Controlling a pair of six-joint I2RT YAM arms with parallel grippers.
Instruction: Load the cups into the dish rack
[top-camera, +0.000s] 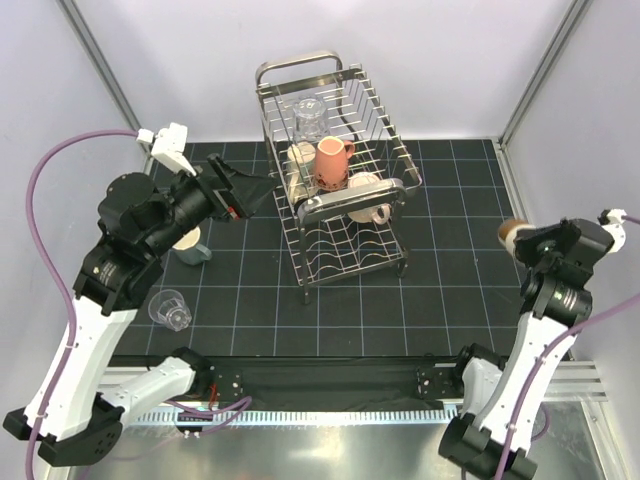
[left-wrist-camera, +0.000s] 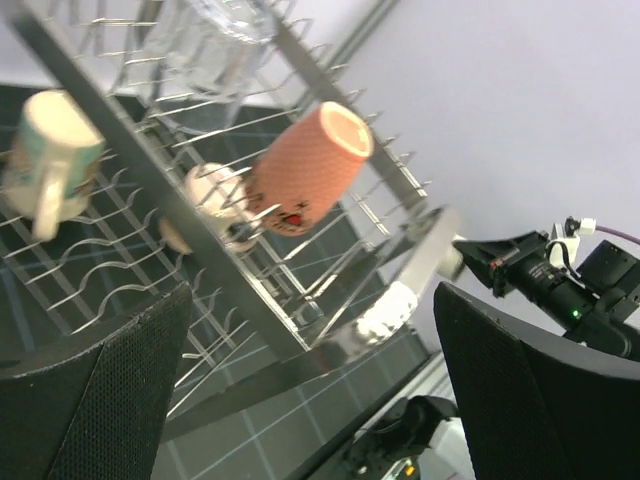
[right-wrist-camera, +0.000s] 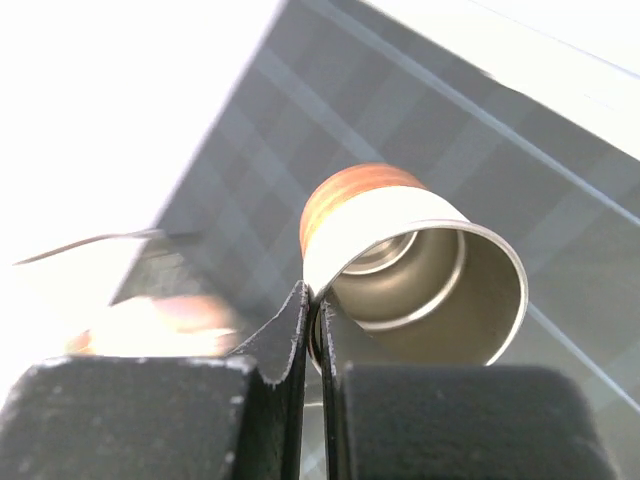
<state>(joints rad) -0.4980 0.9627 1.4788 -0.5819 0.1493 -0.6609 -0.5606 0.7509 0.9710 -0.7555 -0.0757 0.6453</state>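
Your right jaws were pinched shut on the rim of the brown-banded cream mug (right-wrist-camera: 380, 215), one finger inside the wall and one outside, probably so that it could be tipped onto the dish rack (top-camera: 340, 255). You held it well to the right of the rack. Your left jaws gaped wide and empty, facing the salmon mug (top-camera: 331, 160) on the upper tier. The held mug's handle was out of sight, and your left arm half hid another mug (top-camera: 192, 246) on the counter (top-camera: 450, 300).
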